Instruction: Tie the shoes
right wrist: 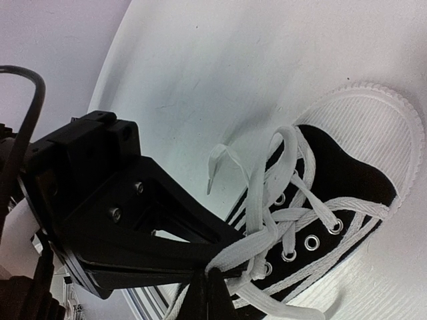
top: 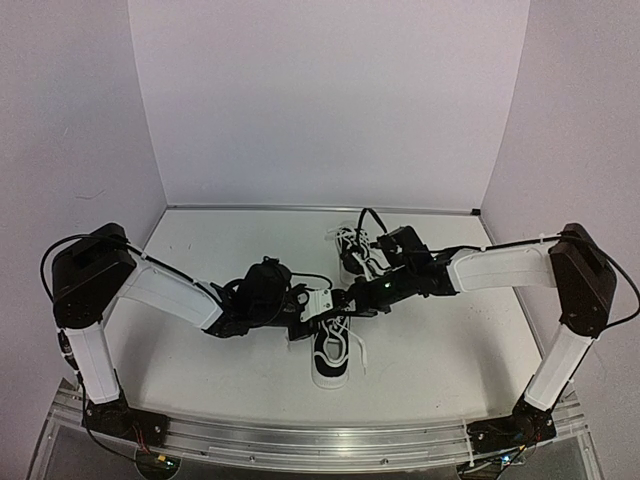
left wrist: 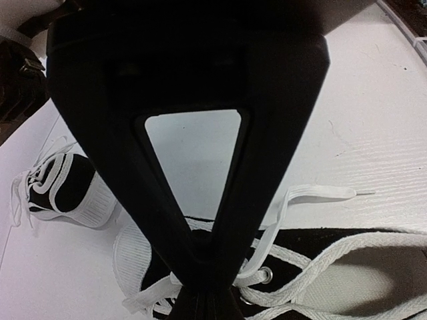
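Two small black shoes with white soles lie on the white table. The near shoe points its toe away from the arm bases. The far shoe lies behind it. My left gripper and right gripper meet tip to tip just above the near shoe's eyelets. Both are shut, each pinching a white lace of that shoe. A loose lace end lies on the table beside it. The pinch points themselves are hidden by the black fingers.
White walls close off the table at the back and both sides. A metal rail runs along the near edge between the arm bases. Both forearms stretch inward over the middle of the table, left of and right of the shoes.
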Available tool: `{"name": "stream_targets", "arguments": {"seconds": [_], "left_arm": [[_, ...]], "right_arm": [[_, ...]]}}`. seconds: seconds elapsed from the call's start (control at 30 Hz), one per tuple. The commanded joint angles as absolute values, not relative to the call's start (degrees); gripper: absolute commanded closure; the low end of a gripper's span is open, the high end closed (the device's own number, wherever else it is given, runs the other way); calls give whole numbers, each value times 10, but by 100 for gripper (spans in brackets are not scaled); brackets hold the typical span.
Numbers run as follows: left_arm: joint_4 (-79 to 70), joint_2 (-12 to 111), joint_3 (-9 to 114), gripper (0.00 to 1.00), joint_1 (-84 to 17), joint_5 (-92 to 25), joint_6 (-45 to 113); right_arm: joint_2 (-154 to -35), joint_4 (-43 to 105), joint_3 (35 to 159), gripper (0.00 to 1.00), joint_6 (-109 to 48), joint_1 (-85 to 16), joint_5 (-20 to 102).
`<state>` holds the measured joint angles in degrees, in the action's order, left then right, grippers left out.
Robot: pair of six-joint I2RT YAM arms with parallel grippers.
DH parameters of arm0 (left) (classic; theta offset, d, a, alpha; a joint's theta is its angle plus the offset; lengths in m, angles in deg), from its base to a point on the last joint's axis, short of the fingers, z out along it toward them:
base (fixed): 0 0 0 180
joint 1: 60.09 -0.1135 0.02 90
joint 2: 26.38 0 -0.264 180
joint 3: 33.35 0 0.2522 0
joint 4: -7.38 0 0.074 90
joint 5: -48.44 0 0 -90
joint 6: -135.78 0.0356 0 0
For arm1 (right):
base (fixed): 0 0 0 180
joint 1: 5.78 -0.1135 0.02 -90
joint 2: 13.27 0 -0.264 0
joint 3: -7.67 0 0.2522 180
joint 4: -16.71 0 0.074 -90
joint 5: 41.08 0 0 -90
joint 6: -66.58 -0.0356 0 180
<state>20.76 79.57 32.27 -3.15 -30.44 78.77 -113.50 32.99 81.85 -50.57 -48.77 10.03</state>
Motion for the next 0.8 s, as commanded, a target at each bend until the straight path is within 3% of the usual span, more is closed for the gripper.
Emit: {"name": "stream_targets", "arguments": {"seconds": [0.0,0.23,0.6,0.77], "left_arm": [[272,810,316,100,-33,-309,754],[329,821,287,100,-34,-310,732],[348,828,272,100,-34,-305,741],[347,827,273,100,-34,-305,745]], "right_arm": [[-1148,283,814,100,-521,-488,65],[-1145,276,796,90,-523,-490,44],[-1043,301,787,71,-511,-428,71],[-1082,350,803,79,-501,-424,111]]}}
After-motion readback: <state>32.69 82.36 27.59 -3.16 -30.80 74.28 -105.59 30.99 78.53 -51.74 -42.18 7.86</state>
